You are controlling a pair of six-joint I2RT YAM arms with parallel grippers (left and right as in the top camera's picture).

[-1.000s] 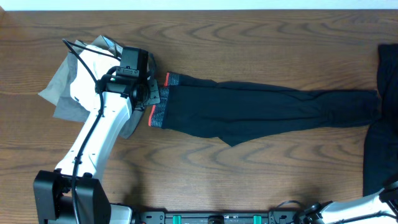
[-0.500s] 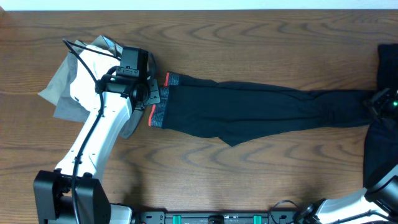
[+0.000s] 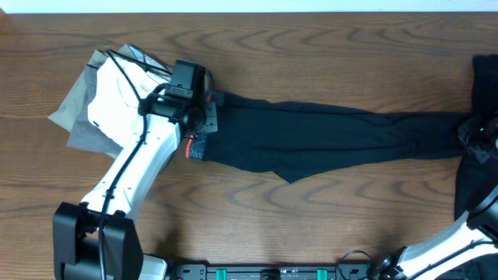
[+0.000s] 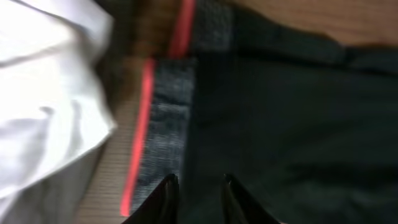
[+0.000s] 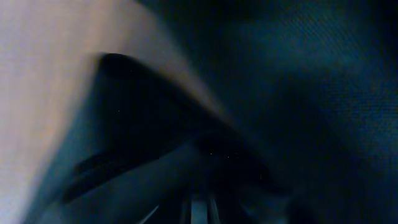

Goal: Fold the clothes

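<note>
Long black leggings [image 3: 327,140] lie stretched across the table, with the grey-speckled, coral-edged waistband [image 3: 196,145] at the left. My left gripper [image 3: 205,117] hovers over the waistband. In the left wrist view [image 4: 198,182] its fingers stand a little apart over the black fabric, just right of the speckled band [image 4: 165,124]. My right gripper [image 3: 481,131] is at the leg ends on the far right. Its wrist view shows dark fabric [image 5: 323,74] pressed close and blurred table wood at the left, and the jaws are lost in shadow.
A white garment [image 3: 117,93] on a grey piece [image 3: 74,117] lies left of the waistband, and shows in the left wrist view [image 4: 43,93]. Another black garment [image 3: 473,194] lies along the right edge. The table is brown wood [image 3: 311,54].
My left gripper has moved right, from beside the waistband to over it. My right arm came in from the lower right and sits at the leg ends. The leggings have not moved.
</note>
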